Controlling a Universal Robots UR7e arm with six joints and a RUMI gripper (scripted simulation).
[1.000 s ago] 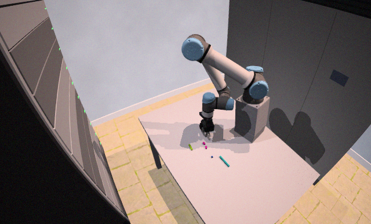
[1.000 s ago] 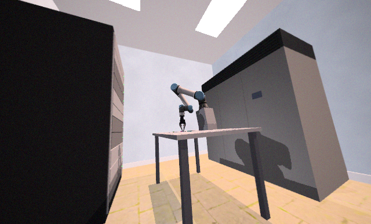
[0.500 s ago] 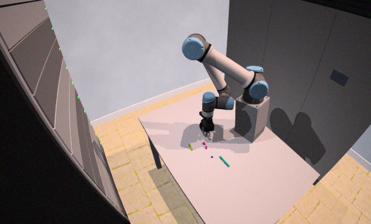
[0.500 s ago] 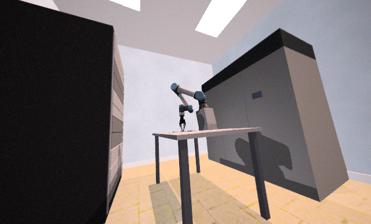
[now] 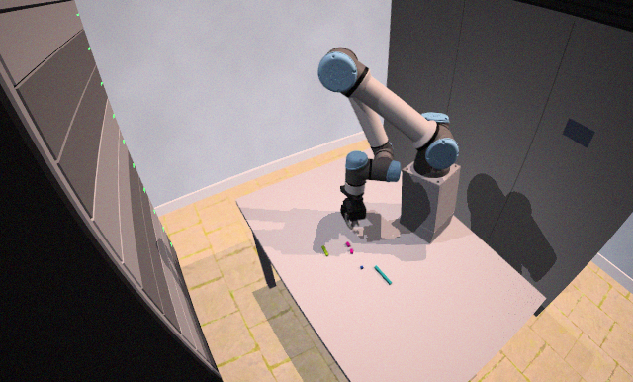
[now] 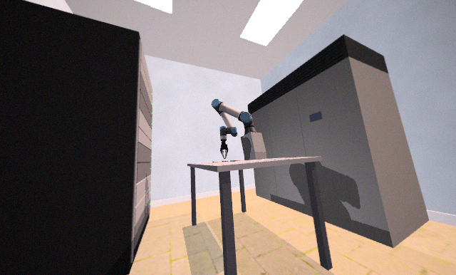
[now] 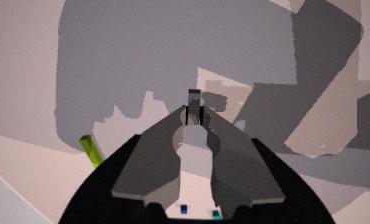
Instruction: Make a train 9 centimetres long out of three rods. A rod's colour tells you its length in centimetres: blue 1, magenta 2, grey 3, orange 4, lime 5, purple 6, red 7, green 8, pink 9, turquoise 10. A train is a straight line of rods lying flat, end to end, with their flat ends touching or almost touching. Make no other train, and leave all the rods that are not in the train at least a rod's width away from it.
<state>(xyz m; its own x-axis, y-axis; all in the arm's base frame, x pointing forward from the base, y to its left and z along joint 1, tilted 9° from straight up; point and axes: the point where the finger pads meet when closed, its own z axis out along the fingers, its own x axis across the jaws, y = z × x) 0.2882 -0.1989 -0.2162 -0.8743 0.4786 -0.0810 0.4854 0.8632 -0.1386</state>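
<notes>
My gripper (image 7: 193,107) is shut on a small grey rod (image 7: 194,100), which stands up between the fingertips. In the top view the gripper (image 5: 354,224) hangs a little above the table, behind the rods. On the table lie a lime rod (image 5: 325,250), two magenta rods (image 5: 347,243) (image 5: 351,251), a small blue rod (image 5: 361,267) and a turquoise rod (image 5: 383,275). The lime rod also shows in the wrist view (image 7: 91,151), to the lower left of the fingers. The blue rod (image 7: 184,209) and the turquoise rod's end (image 7: 215,215) show at the bottom edge of the wrist view.
The arm's grey pedestal (image 5: 429,200) stands on the table to the right of the gripper. The table's left edge (image 5: 259,238) is near the lime rod. A tall cabinet (image 5: 521,124) stands behind the table.
</notes>
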